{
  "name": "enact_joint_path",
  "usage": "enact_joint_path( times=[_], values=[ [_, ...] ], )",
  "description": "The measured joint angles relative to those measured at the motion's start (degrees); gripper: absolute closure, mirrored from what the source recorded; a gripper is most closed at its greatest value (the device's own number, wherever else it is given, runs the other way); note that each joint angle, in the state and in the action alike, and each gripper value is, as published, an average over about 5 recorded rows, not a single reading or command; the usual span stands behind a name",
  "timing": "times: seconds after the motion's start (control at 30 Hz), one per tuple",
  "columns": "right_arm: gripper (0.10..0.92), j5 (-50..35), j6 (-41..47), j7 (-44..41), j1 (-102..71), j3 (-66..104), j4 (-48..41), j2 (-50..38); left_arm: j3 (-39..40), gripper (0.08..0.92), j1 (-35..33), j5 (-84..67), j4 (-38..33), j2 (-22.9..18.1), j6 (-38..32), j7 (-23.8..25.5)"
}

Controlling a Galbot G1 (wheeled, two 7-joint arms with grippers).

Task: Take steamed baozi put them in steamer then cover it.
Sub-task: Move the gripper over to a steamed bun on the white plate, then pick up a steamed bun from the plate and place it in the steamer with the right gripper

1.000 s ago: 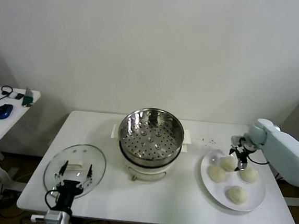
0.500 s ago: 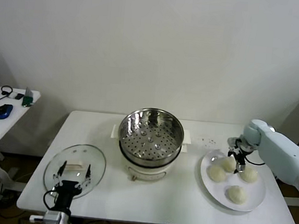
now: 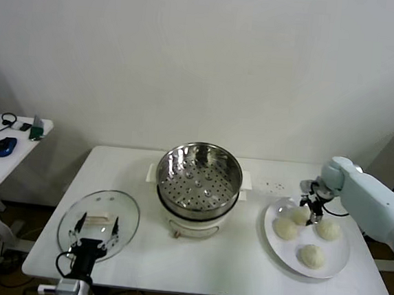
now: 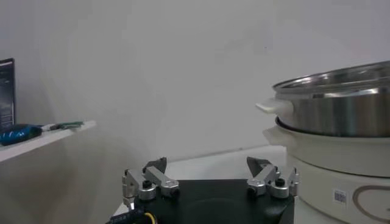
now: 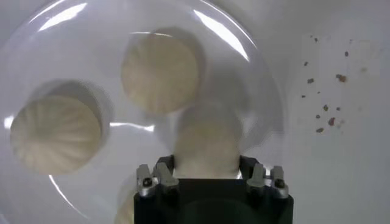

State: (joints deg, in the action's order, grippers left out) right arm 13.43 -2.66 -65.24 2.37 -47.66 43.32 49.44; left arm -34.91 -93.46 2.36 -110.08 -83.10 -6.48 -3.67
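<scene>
- Four steamed baozi [image 3: 301, 215] lie on the white plate [image 3: 272, 231] at the right side of the table [image 3: 242, 262]; none is in the steamer [image 3: 199, 175] yet, so we judge the task is at its first pick.
- The bun at the back of the plate sits directly under the right gripper [image 3: 313, 207]. In the right wrist view this bun [image 5: 206, 152] fills the gap between the two fingers [image 5: 157, 178], which stand spread on both sides of it. We cannot tell if they touch the dough.
- We see these risks:
  - The dough is soft, so a hard squeeze can dent or tear the bun.
  - The neighbour buns [image 5: 159, 72] lie near, and a finger can push one of them when the gripper closes.
  - The plate is smooth, so the bun can slide away from the fingers.
- The steamer stands in the middle of the table, well apart from the plate.
- The cover [image 3: 99, 222] lies flat at the front left of the table, and the left gripper [image 3: 97, 230] hangs over it with its fingers apart, holding nothing.
</scene>
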Motion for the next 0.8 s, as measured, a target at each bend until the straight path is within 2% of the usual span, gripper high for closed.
enact_joint_path(
  times=[0.43, 0.8],
  values=[
    [0.347, -5.61, -4.07, -0.99, 12.6, -9.74, 7.48, -2.36, 0.46, 0.177, -0.6, 0.47, -0.53, 0.01, 0.21, -0.01],
    [0.346, -9.57, -12.69, -2.41, 29.7, -21.15, 12.27, 2.87, 1.75, 0.177, -0.44, 0.68, 0.1, 0.51, 0.4, 0.16]
  ],
)
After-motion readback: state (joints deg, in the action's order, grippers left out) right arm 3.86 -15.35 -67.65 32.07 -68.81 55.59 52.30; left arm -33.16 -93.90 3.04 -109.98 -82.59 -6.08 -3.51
